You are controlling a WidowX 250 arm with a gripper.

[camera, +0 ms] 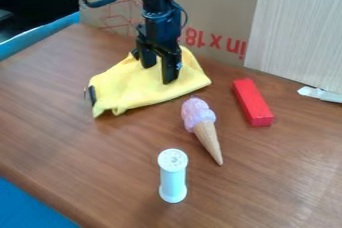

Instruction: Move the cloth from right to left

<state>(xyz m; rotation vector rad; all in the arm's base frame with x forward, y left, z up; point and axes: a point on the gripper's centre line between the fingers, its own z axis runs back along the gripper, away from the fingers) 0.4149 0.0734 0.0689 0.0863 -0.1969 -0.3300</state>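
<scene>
The yellow cloth (pixel 137 89) lies in a crumpled heap on the brown table (pixel 100 164). Think of a big clock with the cloth in the middle. The black gripper (pixel 159 73) points down at the cloth, a bit toward one o'clock. Its two fingers are spread apart, with yellow showing between them, and the tips are right down at the cloth.

I think this is the grabbing part of the job, but it could be the letting-go part; one look can't tell me. If it is grabbing, the gripper should pinch a good fold, lift a little and go toward nine o'clock. If the cloth is already where it should be, the gripper should just go straight up, so it doesn't drag the cloth along.

Now I count. There is one cloth and one gripper. There is one toy ice cream cone (pixel 204 131), between four and five o'clock, very near the cloth. One red block (pixel 252 103) is between three and four. One white spool (pixel 173 177) stands up between five and six. One shiny flat piece (pixel 320 94) is far out at three. One cardboard sheet (pixel 220 7) is at one, and one pale board (pixel 297 27) is at two.
</scene>
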